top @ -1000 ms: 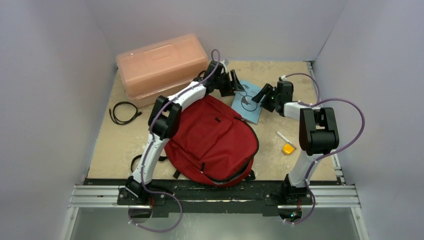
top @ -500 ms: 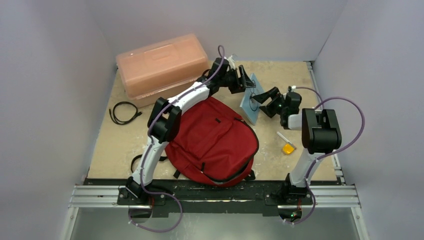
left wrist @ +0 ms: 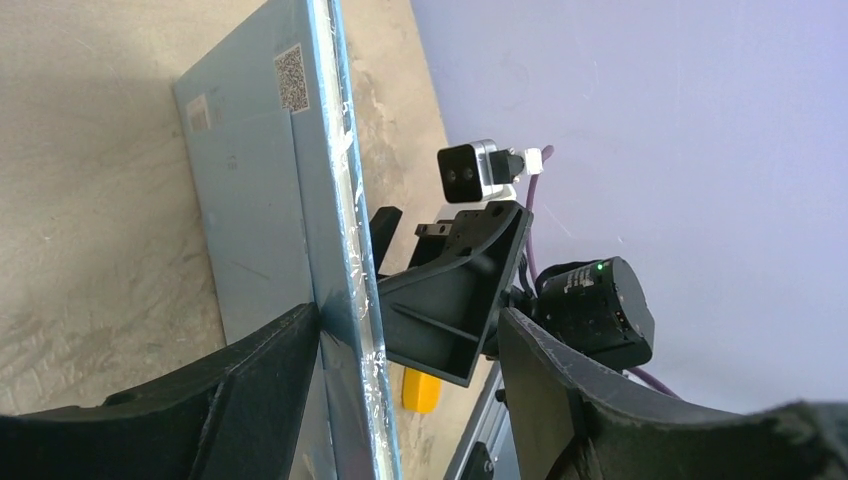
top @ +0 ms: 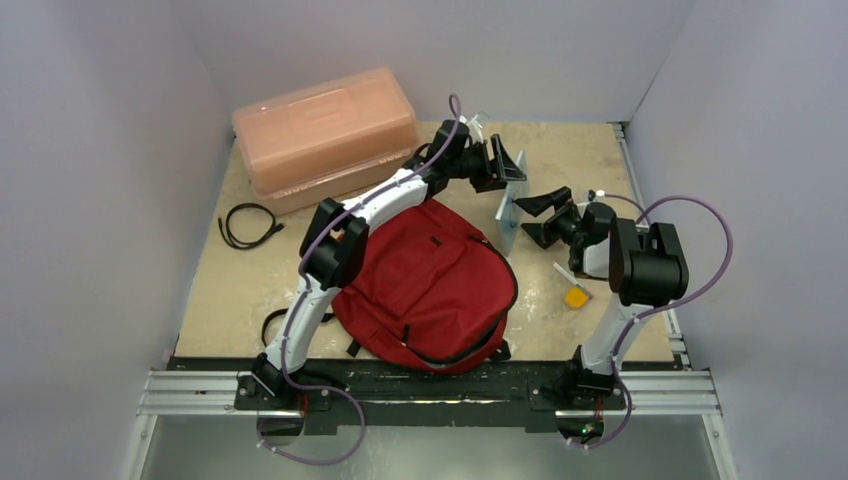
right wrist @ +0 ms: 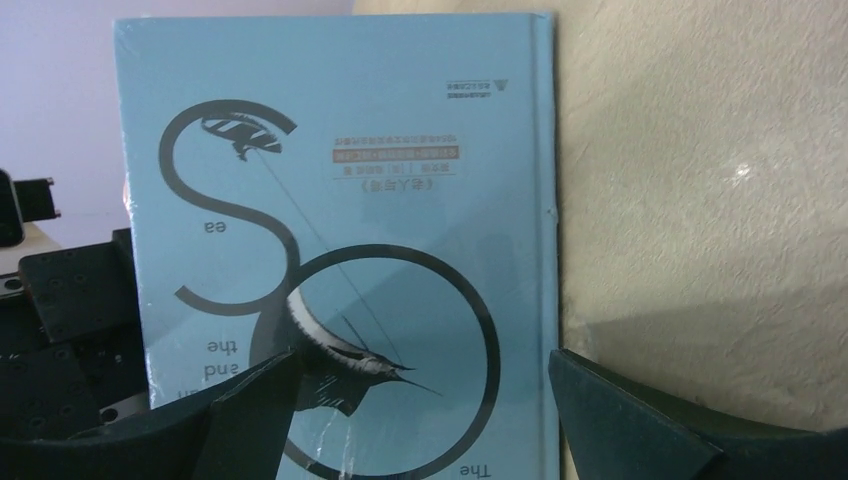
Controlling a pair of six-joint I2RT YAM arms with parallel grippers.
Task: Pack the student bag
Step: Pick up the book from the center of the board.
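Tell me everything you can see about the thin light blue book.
The thin light blue book is wrapped in shiny clear film. Its front shows dark S and O shapes, a swordfish and title words; its back carries a QR code. It stands upright on edge on the beige table, beyond the dark red backpack. The open left gripper straddles one edge, one finger against the back cover. The open right gripper faces the front; contact unclear.

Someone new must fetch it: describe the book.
Beyond the dark red backpack, between the left gripper and right gripper, a thin book stands on edge. It alone is pale blue, with a big S and a fish on its cover.
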